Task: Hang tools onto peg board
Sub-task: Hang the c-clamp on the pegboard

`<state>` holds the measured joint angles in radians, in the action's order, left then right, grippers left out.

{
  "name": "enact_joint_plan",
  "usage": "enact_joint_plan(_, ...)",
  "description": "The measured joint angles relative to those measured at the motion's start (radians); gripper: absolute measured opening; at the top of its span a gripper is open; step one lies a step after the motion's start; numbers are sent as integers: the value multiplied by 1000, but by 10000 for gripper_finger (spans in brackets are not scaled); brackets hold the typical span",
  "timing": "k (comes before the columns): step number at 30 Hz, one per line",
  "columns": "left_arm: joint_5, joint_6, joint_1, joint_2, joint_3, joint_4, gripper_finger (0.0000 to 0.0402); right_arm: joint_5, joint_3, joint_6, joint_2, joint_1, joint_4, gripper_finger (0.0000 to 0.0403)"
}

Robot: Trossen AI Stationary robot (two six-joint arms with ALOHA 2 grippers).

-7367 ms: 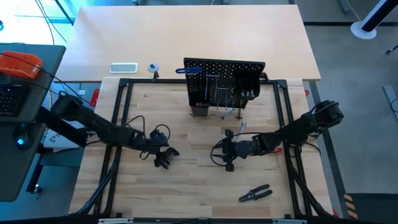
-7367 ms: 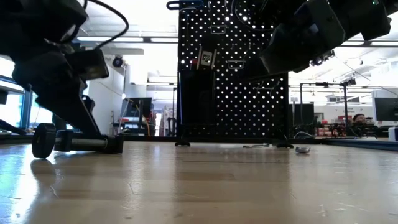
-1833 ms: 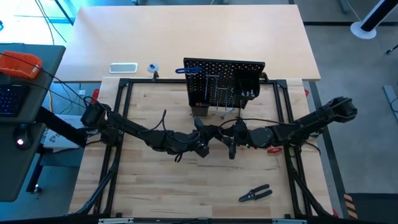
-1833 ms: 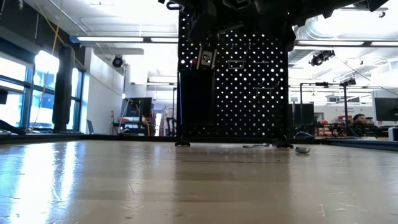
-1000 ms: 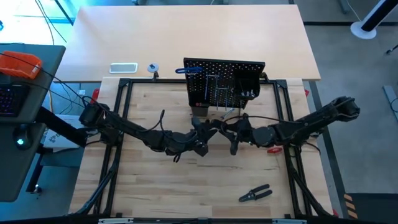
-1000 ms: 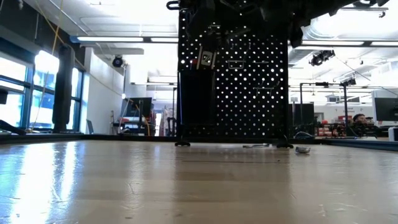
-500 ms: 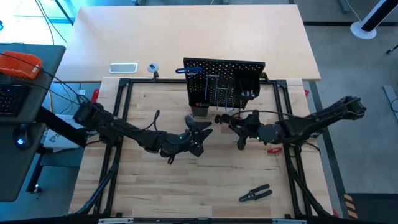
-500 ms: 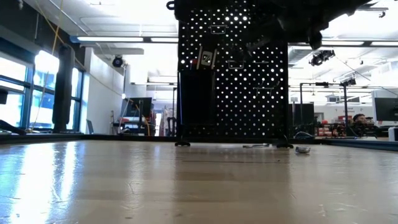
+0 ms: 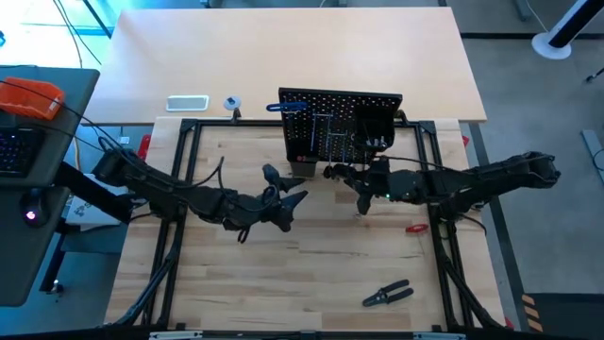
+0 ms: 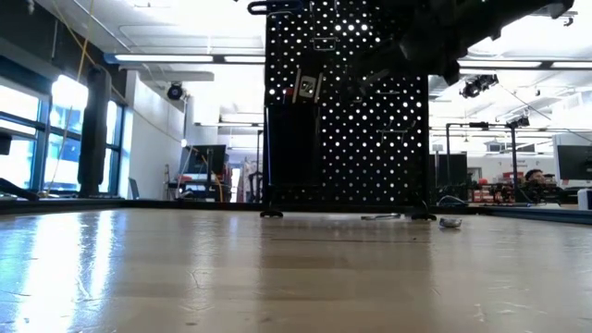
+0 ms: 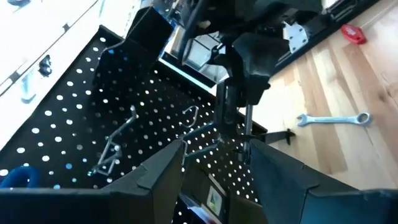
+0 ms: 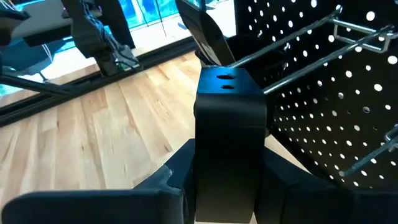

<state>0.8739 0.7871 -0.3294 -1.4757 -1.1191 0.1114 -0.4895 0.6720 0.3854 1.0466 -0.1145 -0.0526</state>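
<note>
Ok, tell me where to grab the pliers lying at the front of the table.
Come straight down from above: the pliers lie flat on the table with nothing beside them. Probably best to close across the narrow middle, fingers square to their length.

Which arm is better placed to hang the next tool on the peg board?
Right: the right gripper holds a black block-shaped tool at the peg board hooks; the left gripper is open, empty.
</note>
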Motion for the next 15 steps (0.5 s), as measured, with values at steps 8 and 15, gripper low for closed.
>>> enact_joint_plan(8,-2,-30,0,3,0,-40,177,80,2,-21,0,60,-33,96)
enact_joint_plan(15,-6,-43,0,3,0,-46,177,112,2,-54,0,94,-33,96)
